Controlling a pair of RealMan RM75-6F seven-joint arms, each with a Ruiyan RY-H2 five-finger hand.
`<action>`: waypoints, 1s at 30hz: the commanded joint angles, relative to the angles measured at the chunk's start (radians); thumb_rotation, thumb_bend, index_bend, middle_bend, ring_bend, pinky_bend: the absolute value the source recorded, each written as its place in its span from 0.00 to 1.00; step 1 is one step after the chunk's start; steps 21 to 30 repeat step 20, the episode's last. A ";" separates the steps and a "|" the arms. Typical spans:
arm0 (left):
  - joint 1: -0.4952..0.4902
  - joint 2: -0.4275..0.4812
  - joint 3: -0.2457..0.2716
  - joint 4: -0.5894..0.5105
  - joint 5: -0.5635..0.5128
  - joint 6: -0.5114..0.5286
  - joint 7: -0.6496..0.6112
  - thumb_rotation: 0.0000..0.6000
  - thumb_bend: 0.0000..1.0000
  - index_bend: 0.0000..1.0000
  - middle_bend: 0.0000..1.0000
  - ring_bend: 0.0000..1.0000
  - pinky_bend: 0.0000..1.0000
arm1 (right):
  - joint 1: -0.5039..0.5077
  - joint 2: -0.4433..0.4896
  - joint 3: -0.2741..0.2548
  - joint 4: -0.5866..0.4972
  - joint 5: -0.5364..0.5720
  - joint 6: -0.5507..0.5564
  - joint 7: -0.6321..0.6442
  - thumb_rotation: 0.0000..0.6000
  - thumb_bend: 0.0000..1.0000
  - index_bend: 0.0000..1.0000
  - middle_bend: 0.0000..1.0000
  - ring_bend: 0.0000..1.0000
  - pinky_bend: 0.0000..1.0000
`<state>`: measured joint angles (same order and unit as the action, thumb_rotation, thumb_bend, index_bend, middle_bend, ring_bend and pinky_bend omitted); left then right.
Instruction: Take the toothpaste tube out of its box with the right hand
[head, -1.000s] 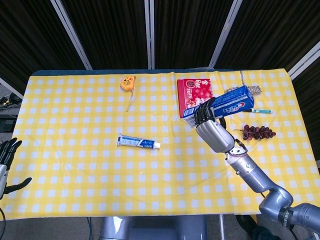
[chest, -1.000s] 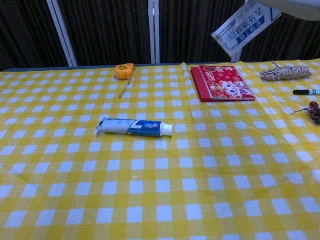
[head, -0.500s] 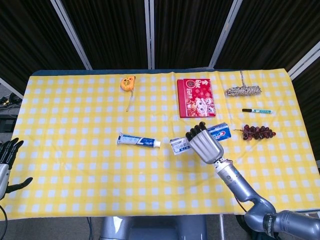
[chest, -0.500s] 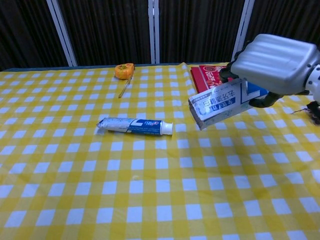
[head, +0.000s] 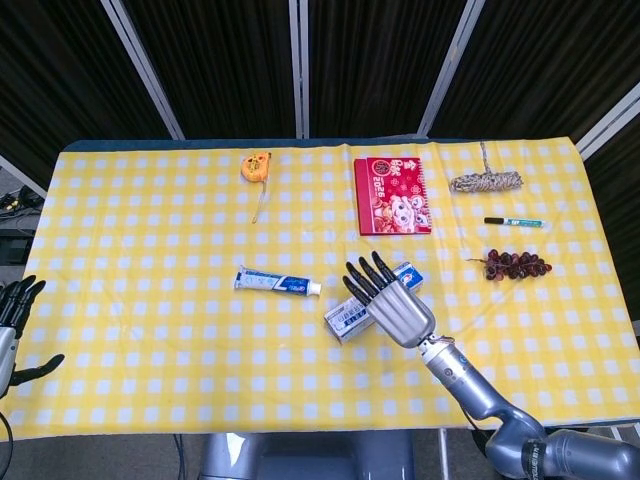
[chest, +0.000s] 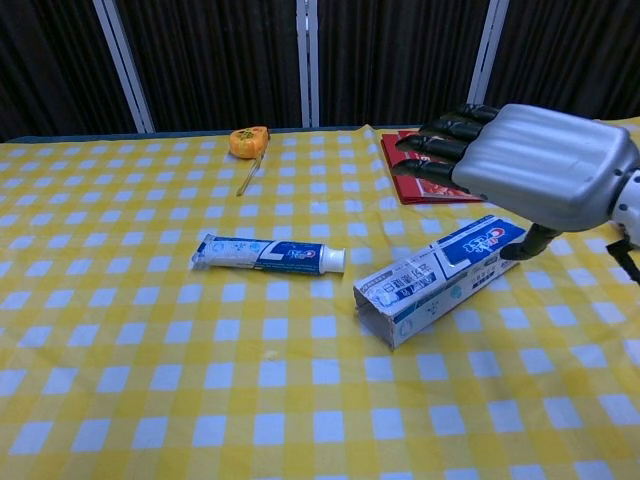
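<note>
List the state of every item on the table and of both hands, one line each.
toothpaste tube: out of box, lying flat, cap on
toothpaste box: lying on table, near end open
right hand: fingers spread above box, holding nothing
left hand: over the table's edge, holding nothing
tape measure: tape partly pulled out
marker: capped
calendar: closed, flat
</note>
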<state>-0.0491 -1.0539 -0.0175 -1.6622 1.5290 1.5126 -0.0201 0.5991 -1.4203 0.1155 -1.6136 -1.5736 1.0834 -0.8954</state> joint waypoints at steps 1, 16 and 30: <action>0.004 0.003 0.001 -0.002 0.005 0.008 -0.007 1.00 0.00 0.00 0.00 0.00 0.00 | -0.047 0.072 -0.041 -0.038 -0.073 0.089 0.067 1.00 0.00 0.00 0.00 0.00 0.03; 0.017 0.001 0.011 0.003 0.030 0.034 -0.015 1.00 0.00 0.00 0.00 0.00 0.00 | -0.353 0.218 -0.103 0.016 -0.072 0.557 0.506 1.00 0.00 0.00 0.00 0.00 0.00; 0.019 -0.001 0.010 0.008 0.033 0.040 -0.021 1.00 0.00 0.00 0.00 0.00 0.00 | -0.404 0.231 -0.108 0.027 -0.036 0.587 0.599 1.00 0.00 0.00 0.00 0.00 0.00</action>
